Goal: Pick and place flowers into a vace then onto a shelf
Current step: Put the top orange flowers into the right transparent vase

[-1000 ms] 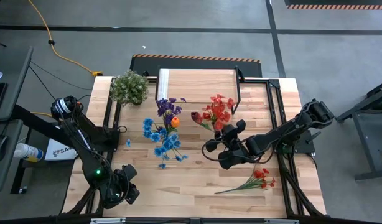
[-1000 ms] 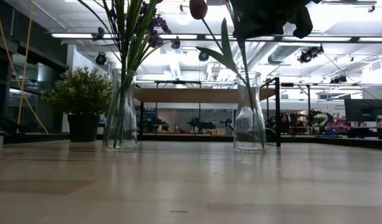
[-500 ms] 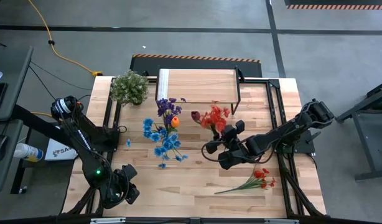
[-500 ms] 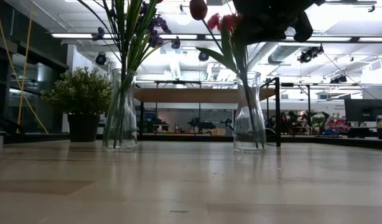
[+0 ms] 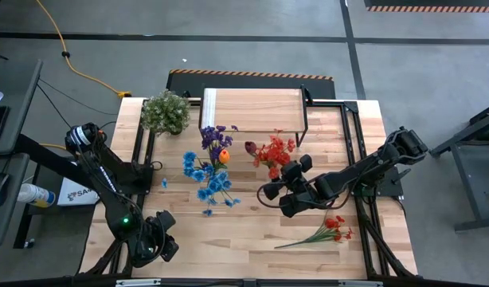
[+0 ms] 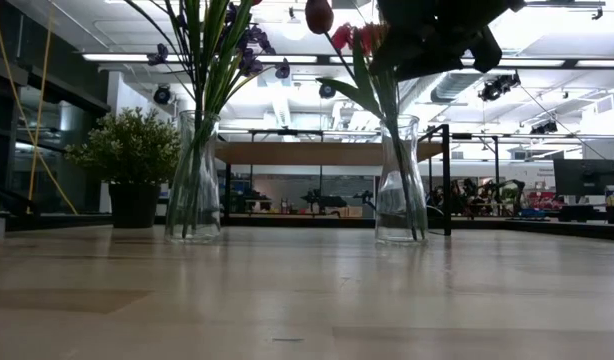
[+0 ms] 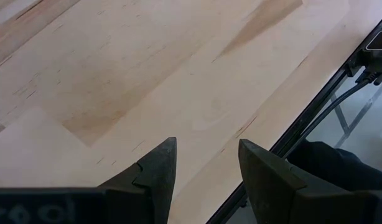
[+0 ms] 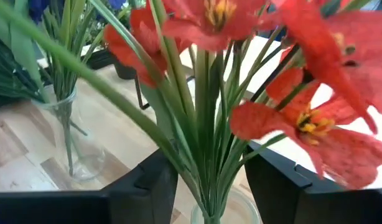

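Note:
Two clear glass vases stand mid-table. The left vase (image 6: 194, 180) holds blue, purple and orange flowers (image 5: 209, 163). The right vase (image 6: 400, 190) holds red flowers (image 5: 272, 150) and a maroon bud (image 6: 318, 14). My right gripper (image 8: 206, 186) hovers just above this vase's rim (image 8: 225, 214). It is open, with one finger on each side of the green stems (image 8: 206, 155); I see no touch. My left gripper (image 7: 206, 174) waits open over bare tabletop at the near left corner (image 5: 161, 243). More red flowers (image 5: 328, 231) lie flat near the front right.
The shelf (image 5: 252, 108) stands at the table's far edge behind the vases, its black legs (image 6: 447, 180) close to the right vase. A bushy potted plant (image 5: 165, 112) sits at the far left. Bare wood lies along the near side.
My right gripper has opened and tipped slightly while staying over the right vase. The red flowers have dropped lower into that vase, and their blooms now sit nearer the gripper and lean toward the near side.

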